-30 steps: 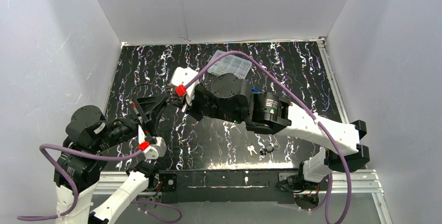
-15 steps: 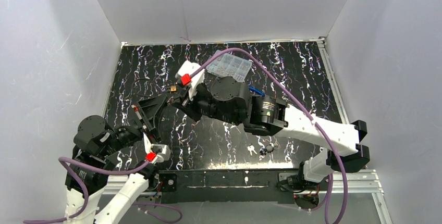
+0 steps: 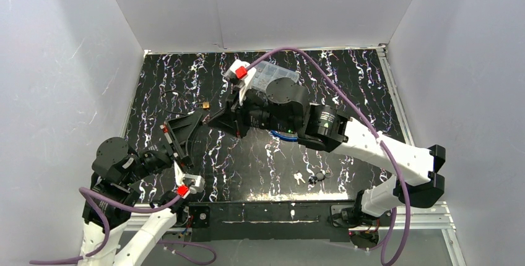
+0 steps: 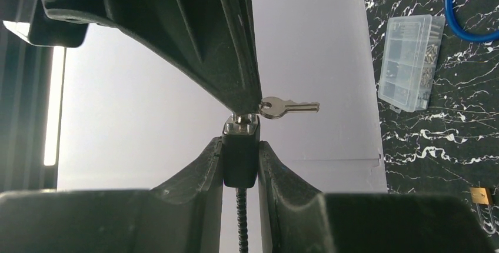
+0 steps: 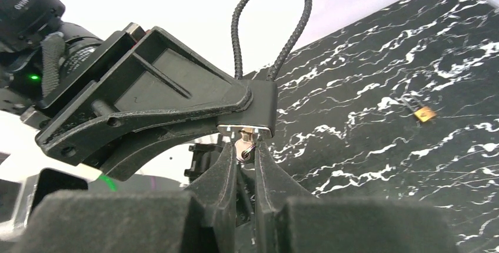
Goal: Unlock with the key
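A black cable padlock with a braided wire loop is held in the air over the left of the mat. My left gripper is shut on its body, also seen in the top view. My right gripper meets it from the opposite side and is shut on a silver key that sits in the lock's bottom face. A second silver key sticks out sideways beside the lock's end. The lock itself is hidden between the fingers in the top view.
A clear plastic parts box lies at the back of the mat. A blue cable runs under the right arm. A small brass padlock lies near the grippers. Loose keys and a small black part lie near the front.
The right wrist has swung up and to the right, its red tag moving toward the back. The left arm's elbow has dropped toward the front. The grippers stay joined at the lock.
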Robot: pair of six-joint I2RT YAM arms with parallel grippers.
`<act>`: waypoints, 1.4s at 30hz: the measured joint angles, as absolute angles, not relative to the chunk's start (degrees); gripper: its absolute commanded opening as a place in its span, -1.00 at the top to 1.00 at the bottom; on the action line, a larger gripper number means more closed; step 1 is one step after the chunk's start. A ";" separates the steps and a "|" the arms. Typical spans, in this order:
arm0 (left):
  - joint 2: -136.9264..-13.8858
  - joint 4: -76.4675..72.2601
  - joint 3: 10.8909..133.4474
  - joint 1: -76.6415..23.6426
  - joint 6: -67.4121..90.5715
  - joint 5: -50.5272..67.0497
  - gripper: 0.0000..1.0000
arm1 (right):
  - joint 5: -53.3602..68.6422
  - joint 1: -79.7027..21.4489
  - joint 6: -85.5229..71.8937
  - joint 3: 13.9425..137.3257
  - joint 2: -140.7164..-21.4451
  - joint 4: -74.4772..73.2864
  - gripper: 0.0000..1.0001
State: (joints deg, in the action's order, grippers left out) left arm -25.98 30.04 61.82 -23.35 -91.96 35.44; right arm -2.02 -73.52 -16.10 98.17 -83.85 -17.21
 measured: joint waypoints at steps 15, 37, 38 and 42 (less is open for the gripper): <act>-25.65 27.99 61.56 -23.49 -92.40 37.74 1.00 | 1.43 -69.08 -17.23 96.44 -73.34 -17.15 0.05; -45.63 60.25 94.78 -23.49 -70.17 39.59 1.00 | 4.54 -69.56 -6.63 97.41 -75.55 -23.51 0.08; -47.00 63.13 95.26 -23.49 -67.70 40.25 1.00 | 5.17 -69.73 -5.74 97.45 -75.37 -23.90 0.10; -50.68 72.36 95.26 -23.49 -62.33 41.76 1.00 | 8.12 -70.22 -3.60 98.48 -75.26 -25.56 0.12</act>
State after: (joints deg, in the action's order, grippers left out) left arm -50.68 72.36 95.26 -23.49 -62.33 41.76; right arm 8.12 -70.22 -3.60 98.48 -75.26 -25.56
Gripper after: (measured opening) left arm 0.196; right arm 0.447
